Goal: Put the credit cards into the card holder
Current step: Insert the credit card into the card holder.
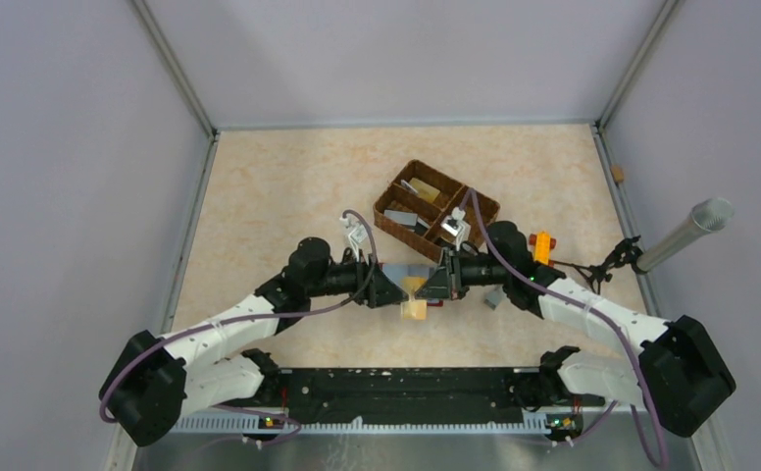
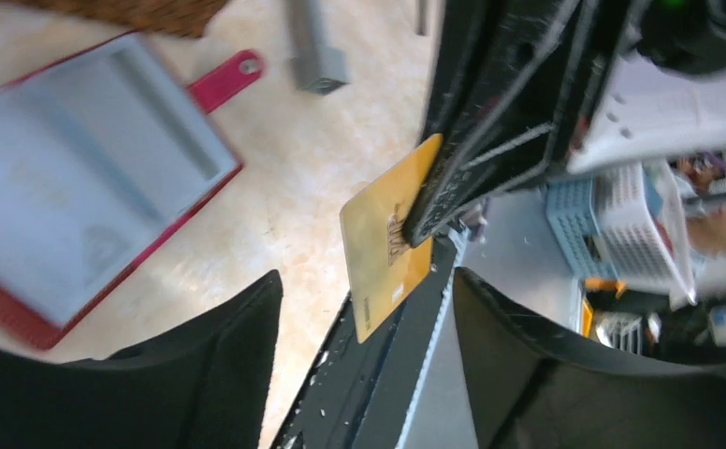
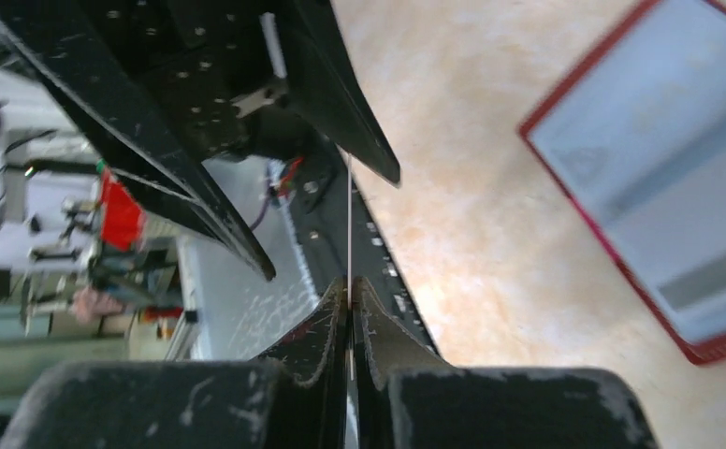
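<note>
1. Left wrist view shows the card holder point(image 2: 69, 178) lying open on the surface point(image 2: 294, 159), and I can see no card in its clear pockets.
2. Top external view shows more credit cards point(image 1: 424, 192) lying in the basket point(image 1: 393, 186), so I judge that nearly all of the task is left.
3. The right end effector point(image 3: 350, 285) is closed tight on one gold card point(image 2: 378, 248), held in the air near the card holder.
4. The left end effector point(image 2: 367, 285) stands partly open; its fingers are on both sides of this gold card and do not touch it.
</note>
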Robot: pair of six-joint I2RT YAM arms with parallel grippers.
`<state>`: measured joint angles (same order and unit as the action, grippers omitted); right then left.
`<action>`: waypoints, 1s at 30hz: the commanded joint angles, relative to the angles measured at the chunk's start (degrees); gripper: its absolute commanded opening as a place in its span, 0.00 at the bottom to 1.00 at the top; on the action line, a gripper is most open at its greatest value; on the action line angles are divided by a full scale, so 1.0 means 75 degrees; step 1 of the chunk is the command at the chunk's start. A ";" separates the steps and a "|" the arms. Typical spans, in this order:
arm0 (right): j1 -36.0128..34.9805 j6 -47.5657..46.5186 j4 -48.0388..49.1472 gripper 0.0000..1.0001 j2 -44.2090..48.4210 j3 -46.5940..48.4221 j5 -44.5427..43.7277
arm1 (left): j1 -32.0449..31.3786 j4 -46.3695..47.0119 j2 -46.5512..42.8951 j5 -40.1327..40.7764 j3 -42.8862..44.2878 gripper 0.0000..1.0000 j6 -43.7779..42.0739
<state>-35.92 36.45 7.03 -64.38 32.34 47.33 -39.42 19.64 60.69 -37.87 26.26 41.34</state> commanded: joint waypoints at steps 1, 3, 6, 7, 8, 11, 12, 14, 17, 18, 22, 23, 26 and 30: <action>-0.0050 0.0606 0.0077 0.00 0.0162 -0.0381 -0.2231 | 0.0213 -0.1983 0.0189 0.2052 0.0419 0.75 -0.0327; -0.0051 0.0777 -0.0079 0.00 0.0066 -0.0423 -0.2840 | 0.0416 -0.2193 0.0368 0.2319 0.0403 0.79 -0.0210; -0.0050 0.0835 -0.0514 0.00 -0.0166 -0.0282 -0.3646 | 0.0602 -0.2322 0.0661 0.2594 0.0415 0.80 -0.0046; -0.0050 0.0804 -0.0641 0.00 -0.0278 -0.0219 -0.3817 | 0.0633 -0.2349 0.0778 0.2640 0.0431 0.79 -0.0026; -0.0050 0.0788 -0.0718 0.00 -0.0383 -0.0151 -0.3999 | 0.0666 -0.2384 0.0886 0.2735 0.0456 0.78 0.0002; -0.0050 0.0756 -0.0698 0.00 -0.0673 -0.0055 -0.4188 | 0.0723 -0.2386 0.1185 0.2855 0.0513 0.76 -0.0009; -0.0050 0.0763 -0.0635 0.00 -0.0763 -0.0024 -0.4254 | 0.0739 -0.2384 0.1277 0.2928 0.0528 0.75 -0.0021; -0.0050 0.0768 -0.0496 0.00 -0.0930 0.0022 -0.4375 | 0.0768 -0.2334 0.1455 0.3054 0.0557 0.73 -0.0109; -0.0050 0.0788 -0.0226 0.00 -0.1127 0.0060 -0.4395 | 0.0811 -0.2300 0.1744 0.3081 0.0670 0.71 -0.0247; -0.0055 0.0817 -0.0146 0.00 -0.1214 0.0079 -0.4400 | 0.0814 -0.2267 0.1865 0.3080 0.0694 0.70 -0.0279; -0.0050 0.0920 0.0168 0.00 -0.1440 0.0109 -0.4412 | 0.0848 -0.2196 0.2183 0.3088 0.0815 0.68 -0.0427; -0.0050 0.0944 0.0246 0.00 -0.1471 0.0107 -0.4423 | 0.0855 -0.2197 0.2249 0.3110 0.0842 0.68 -0.0456; -0.0039 0.0984 0.0393 0.00 -0.1604 0.0135 -0.4471 | 0.0884 -0.2186 0.2417 0.3128 0.0918 0.67 -0.0534; -0.0039 0.1114 0.0836 0.00 -0.1867 0.0121 -0.4315 | 0.0901 -0.2134 0.2570 0.3139 0.0972 0.66 -0.0597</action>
<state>-35.94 43.48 7.75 -76.64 30.89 14.66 -33.01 1.80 79.02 -15.33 31.40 38.59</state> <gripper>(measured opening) 0.004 0.666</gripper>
